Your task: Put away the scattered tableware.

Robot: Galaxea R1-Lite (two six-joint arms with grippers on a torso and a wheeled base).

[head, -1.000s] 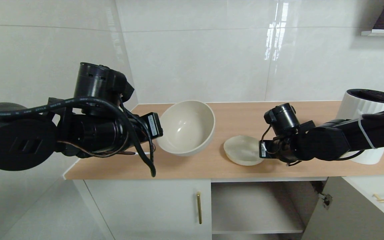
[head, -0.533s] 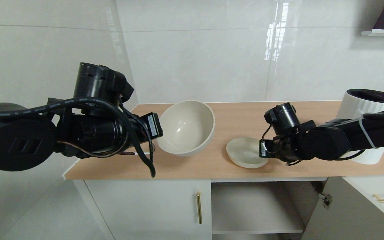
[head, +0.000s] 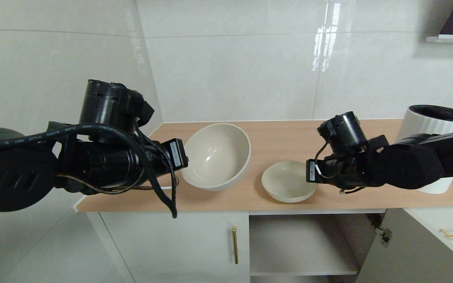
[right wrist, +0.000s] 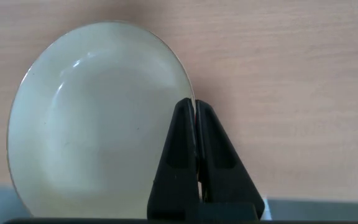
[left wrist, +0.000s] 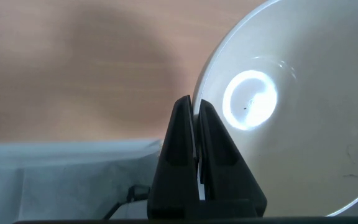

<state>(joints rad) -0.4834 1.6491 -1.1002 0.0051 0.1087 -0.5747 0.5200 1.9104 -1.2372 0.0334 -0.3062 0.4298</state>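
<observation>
Already we pinch the big bowl in the left gripper, the small bowl in the right gripper; shelving remains.

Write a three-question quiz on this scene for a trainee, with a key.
1. True or false: the left gripper is shut on the large bowl at its rim.
2. What grips the small bowl? A) the right gripper B) a person's hand C) nothing
3. Fill in: under the counter, the cabinet bay below the small bowl stands ____.
Key: 1 true; 2 A; 3 open.
</observation>
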